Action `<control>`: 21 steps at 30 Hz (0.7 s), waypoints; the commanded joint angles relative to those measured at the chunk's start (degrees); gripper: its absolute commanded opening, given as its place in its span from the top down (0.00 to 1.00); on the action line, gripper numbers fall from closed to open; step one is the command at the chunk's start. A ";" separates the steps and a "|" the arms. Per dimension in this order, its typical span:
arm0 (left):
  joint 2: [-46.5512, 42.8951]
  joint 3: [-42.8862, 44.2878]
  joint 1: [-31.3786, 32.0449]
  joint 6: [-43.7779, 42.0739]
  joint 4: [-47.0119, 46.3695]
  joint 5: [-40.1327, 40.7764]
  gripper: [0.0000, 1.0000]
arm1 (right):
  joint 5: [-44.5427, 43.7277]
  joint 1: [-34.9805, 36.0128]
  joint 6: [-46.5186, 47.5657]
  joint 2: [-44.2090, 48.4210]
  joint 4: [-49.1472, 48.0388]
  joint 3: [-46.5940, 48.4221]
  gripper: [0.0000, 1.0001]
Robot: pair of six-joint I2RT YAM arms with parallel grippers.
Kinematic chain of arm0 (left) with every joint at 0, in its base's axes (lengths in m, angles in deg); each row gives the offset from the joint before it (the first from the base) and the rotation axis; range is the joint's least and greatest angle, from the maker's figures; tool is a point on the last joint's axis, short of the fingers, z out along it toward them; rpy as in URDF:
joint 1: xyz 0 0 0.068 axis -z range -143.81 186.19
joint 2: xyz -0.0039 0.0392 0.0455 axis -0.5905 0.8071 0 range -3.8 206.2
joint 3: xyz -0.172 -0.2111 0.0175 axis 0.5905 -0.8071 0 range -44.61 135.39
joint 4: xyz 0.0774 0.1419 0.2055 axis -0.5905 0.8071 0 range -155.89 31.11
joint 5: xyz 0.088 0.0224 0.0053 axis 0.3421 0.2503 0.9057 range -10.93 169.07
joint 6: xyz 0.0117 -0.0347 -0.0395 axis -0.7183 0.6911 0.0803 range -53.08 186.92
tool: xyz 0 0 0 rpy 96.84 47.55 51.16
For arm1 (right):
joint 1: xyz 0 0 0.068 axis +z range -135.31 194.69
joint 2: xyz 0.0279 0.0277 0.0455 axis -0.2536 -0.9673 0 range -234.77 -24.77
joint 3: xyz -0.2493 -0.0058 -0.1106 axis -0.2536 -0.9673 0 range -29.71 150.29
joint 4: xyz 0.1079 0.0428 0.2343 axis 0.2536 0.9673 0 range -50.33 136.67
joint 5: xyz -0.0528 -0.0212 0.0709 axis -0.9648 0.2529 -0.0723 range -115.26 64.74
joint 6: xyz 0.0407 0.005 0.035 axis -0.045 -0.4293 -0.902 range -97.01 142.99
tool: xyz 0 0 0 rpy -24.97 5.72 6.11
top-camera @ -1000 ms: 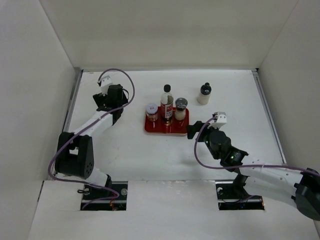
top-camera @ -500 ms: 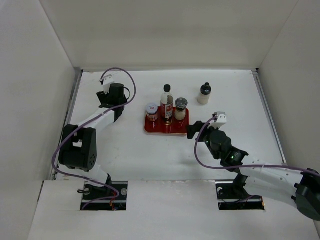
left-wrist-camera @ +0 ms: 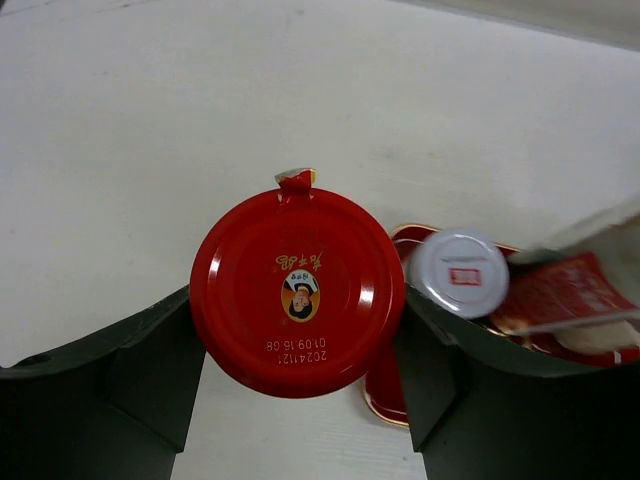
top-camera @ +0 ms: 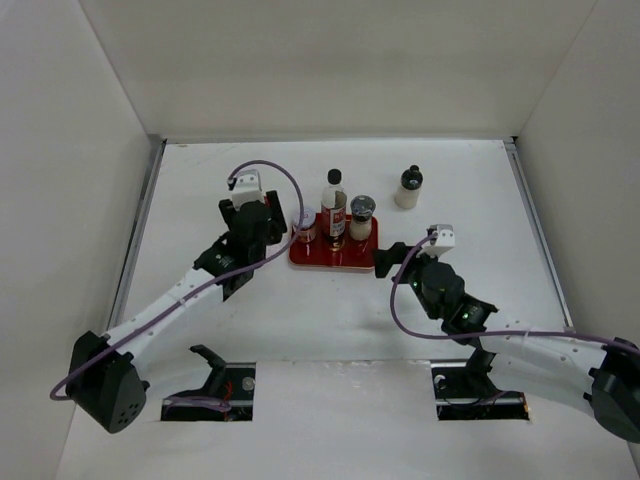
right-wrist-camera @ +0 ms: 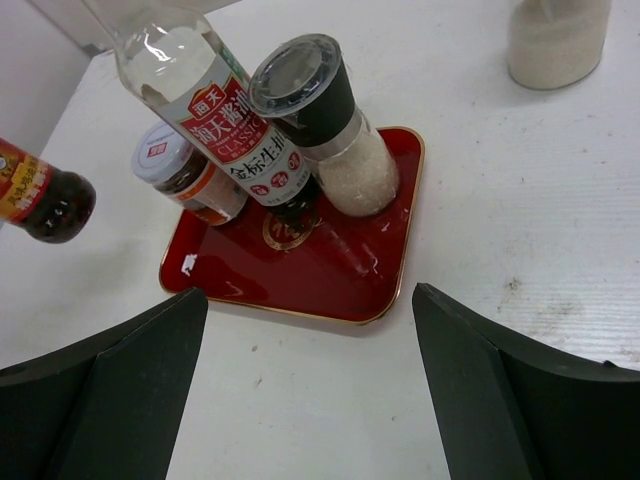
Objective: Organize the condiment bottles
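My left gripper is shut on the red-lidded jar, a finger pressed to each side of its lid. It holds the jar just off the left edge of the red tray. In the top view that gripper is beside the pale-lidded jar. On the tray stand that jar, the tall dark-sauce bottle and the grey-lidded shaker. The white black-capped bottle stands alone on the table, back right. My right gripper is open and holds nothing, at the tray's near right corner.
White walls close the table in on three sides. A purple cable loops over each arm. In the right wrist view the held jar's dark body hangs at the far left, beyond the tray.
The left gripper closed on the red-lidded jar at the far left of the table, then swung right with it to the tray's left edge. The right arm stayed put.
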 commanded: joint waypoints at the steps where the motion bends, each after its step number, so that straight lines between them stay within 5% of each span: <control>1: -1.83 2.99 5.19 -0.14 -3.21 2.75 0.69 | -0.81 -0.69 0.29 0.92 -4.07 -0.29 0.10; 8: 7.21 7.83 14.61 -0.48 -10.58 1.96 0.69 | -1.43 -2.36 -0.15 2.15 -3.90 -1.09 0.09; 21: 19.00 10.03 16.19 -2.24 -19.82 -1.82 0.70 | -1.87 -3.51 -0.24 1.62 -4.07 -1.53 0.09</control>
